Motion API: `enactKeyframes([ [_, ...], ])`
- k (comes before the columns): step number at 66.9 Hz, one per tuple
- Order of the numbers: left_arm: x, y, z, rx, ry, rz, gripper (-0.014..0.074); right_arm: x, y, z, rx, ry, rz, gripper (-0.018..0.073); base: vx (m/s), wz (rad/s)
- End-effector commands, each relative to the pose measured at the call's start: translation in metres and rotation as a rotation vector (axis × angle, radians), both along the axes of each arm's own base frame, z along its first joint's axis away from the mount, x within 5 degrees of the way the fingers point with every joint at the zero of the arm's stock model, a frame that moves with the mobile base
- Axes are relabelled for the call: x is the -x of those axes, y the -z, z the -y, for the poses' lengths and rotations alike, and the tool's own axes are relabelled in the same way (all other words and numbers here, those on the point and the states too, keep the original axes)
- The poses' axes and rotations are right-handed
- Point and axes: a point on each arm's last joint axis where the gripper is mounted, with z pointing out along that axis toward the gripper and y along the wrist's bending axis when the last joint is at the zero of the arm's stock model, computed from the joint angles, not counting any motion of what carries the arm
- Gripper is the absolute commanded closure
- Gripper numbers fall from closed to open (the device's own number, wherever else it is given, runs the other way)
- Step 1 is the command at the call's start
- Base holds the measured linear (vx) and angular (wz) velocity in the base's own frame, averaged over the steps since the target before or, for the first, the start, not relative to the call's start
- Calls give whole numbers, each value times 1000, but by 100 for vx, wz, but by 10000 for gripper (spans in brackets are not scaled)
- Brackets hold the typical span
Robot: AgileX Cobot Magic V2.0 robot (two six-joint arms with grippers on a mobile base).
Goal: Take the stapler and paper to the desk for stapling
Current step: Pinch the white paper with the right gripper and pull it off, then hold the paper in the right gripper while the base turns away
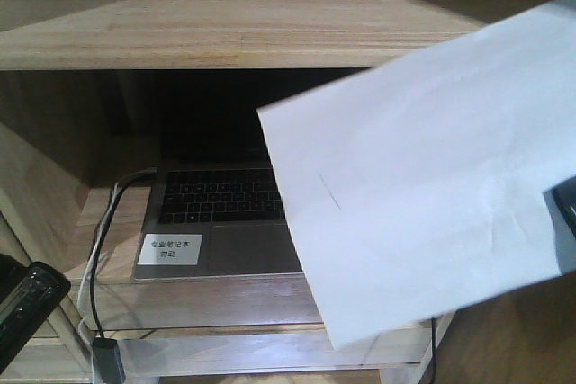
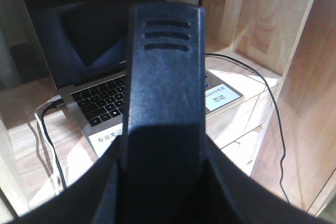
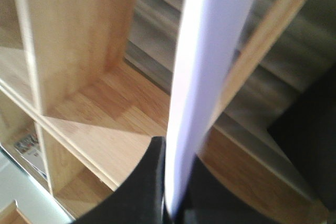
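The right tool (image 3: 169, 211) pinches 1 edge of the thin white sheet of paper (image 1: 423, 177), up in the air in front of the light wooden shelf (image 1: 225, 24). Paper is light and floppy and can tear, so a firm pinch near the edge seems best. The left tool (image 2: 168, 198) looks wrapped around the small black stapler (image 2: 164, 77), which is hard and heavier.
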Motion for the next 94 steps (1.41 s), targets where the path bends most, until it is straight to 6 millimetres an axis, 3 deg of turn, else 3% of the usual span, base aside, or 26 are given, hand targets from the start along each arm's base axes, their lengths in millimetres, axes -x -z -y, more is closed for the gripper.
enactKeyframes([
  [1,-1,-20,1,85,1,111,603,7,-5,3,-30,14,30,564,0,0],
  [29,-1,-20,1,85,1,111,603,24,32,10,-118,8,-85,564,0,0],
  [94,-1,-20,1,85,1,111,603,23,34,10,-60,39,-78,564,0,0],
])
